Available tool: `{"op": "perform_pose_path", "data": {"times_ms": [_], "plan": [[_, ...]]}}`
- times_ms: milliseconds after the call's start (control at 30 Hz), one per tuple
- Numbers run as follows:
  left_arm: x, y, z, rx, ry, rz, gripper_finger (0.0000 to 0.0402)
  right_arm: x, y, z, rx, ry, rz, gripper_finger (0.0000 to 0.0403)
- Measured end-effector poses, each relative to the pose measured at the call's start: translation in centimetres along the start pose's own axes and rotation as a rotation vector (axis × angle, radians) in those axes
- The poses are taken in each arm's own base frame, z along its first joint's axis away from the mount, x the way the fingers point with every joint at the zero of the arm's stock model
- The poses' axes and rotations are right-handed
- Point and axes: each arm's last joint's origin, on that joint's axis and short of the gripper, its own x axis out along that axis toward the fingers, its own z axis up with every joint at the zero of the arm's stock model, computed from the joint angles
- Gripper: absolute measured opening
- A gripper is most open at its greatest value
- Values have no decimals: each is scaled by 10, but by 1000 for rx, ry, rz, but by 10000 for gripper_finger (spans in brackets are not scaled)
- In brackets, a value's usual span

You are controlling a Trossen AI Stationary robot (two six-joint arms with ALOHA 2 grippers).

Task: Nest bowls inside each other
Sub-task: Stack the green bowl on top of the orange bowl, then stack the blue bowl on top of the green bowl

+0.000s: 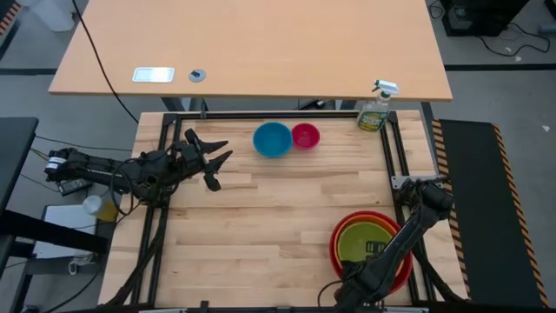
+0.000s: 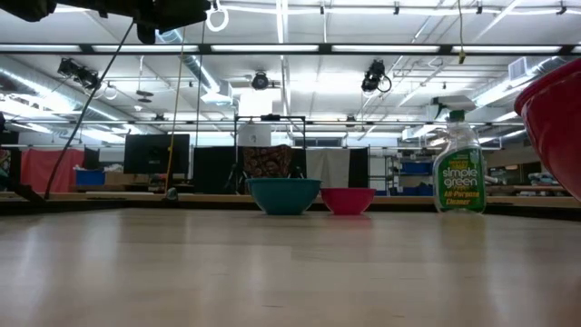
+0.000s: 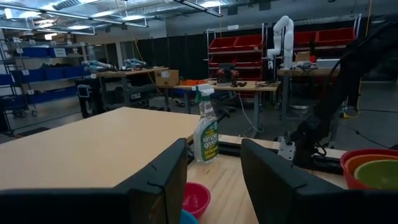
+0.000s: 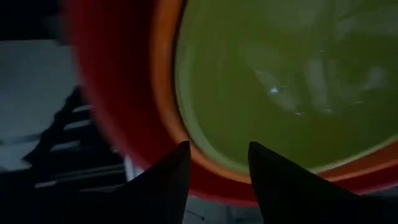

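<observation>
The right gripper's fingers stand parted, gripping nothing, just short of the stacked red, orange and lime green bowls; blue and pink bowls sit well beyond, by the left gripper's spread fingers.

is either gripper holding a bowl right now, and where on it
Nothing is held. The right gripper is open just off the rim of the nested red bowl; the left gripper is open above the table, clear of the blue bowl.

light: bright ceiling strips, even | glare: sheen on table | right wrist view: dim, bowls blurred, fingers soft silhouettes
</observation>
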Motion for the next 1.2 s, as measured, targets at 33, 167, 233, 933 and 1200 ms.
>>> {"op": "perform_pose_path", "data": {"times_ms": [33, 167, 233, 933, 1200], "plan": [[0, 0, 0, 0, 1, 0, 153, -5, 0, -2, -14, -17, 11, 166], [0, 0, 0, 1, 2, 0, 153, -28, -3, -11, -44, -158, 25, 162], [0, 0, 0, 2, 4, 0, 153, -39, -9, -16, -47, -254, 8, 160], [0, 0, -1, -91, 5, -1, 153, -62, -119, -5, 154, -694, -295, 157], [0, 0, -3, -81, 25, -3, 153, -67, -172, 44, 109, -800, -248, 157]]}}
